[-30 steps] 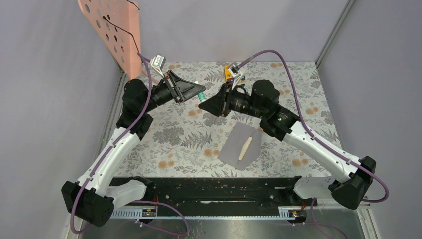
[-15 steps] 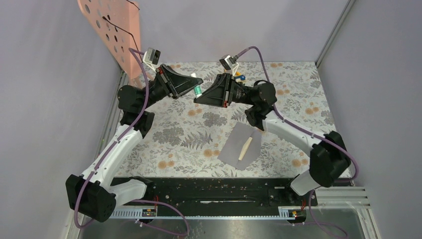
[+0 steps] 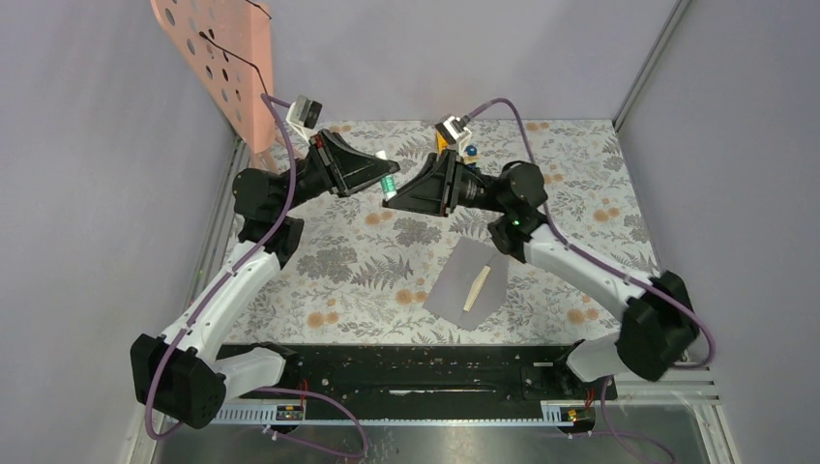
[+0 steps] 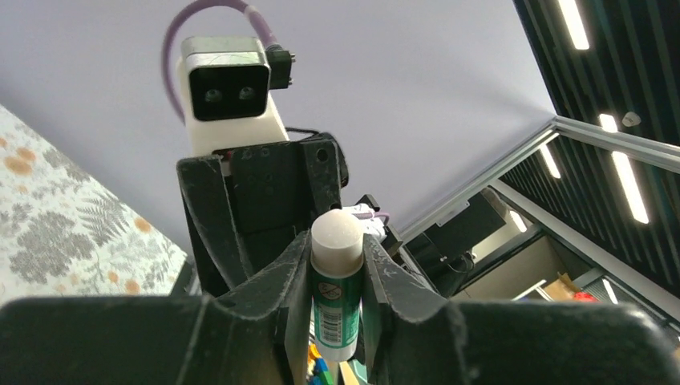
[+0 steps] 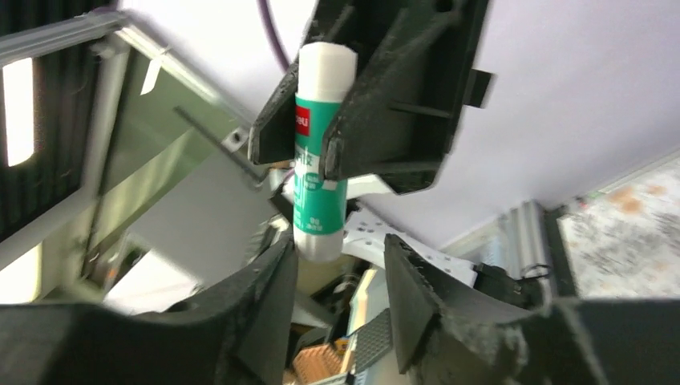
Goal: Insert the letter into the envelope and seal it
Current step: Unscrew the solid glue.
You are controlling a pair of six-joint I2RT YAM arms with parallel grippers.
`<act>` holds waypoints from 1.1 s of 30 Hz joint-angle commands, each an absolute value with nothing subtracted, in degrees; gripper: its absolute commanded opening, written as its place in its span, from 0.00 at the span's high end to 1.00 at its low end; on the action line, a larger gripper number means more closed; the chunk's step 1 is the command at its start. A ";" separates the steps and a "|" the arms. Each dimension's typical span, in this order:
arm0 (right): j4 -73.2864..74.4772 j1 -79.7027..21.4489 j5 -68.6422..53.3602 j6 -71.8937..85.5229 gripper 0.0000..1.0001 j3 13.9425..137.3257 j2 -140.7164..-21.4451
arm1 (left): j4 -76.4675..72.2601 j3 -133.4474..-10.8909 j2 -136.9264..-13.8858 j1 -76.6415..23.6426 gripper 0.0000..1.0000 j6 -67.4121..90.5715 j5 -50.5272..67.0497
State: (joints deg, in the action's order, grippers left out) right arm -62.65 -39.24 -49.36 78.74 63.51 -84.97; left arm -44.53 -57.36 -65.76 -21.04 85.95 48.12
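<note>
Two left fingers (image 4: 293, 265) pinch a glue stick (image 4: 337, 289) firmly by its middle, high above the bench (image 3: 338, 271). The right fingers (image 5: 269, 281) face them and stand spread on both sides of one white end of the stick. A gap shows on at least one side, so they do not grip it. The envelope (image 3: 450, 285) lies flat on the bench, below and to the near right of both pairs of fingers. Its long axis runs roughly far to near, with the far end leaning right. A tan strip (image 3: 476, 288) lies along it. The right arm is nearer; its forearm passes just beside the far right corner. I think gluing comes next, so the stick must travel down and to the near right.
</note>
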 commanded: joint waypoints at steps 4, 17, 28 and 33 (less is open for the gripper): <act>-4.89 -38.77 -22.84 36.67 0.41 61.60 -64.28 | -14.81 -62.81 -60.71 -21.94 1.00 66.13 45.98; 23.23 -53.05 4.07 25.46 0.29 77.68 -67.62 | 9.10 -68.70 -62.07 -21.91 1.00 56.92 33.31; 24.98 -57.39 3.44 25.89 0.31 90.13 -78.80 | 9.62 -67.86 -61.59 -21.91 1.00 57.47 32.07; 25.40 -57.37 3.17 26.67 0.45 92.94 -81.56 | 9.55 -67.77 -61.58 -21.83 1.00 57.66 32.59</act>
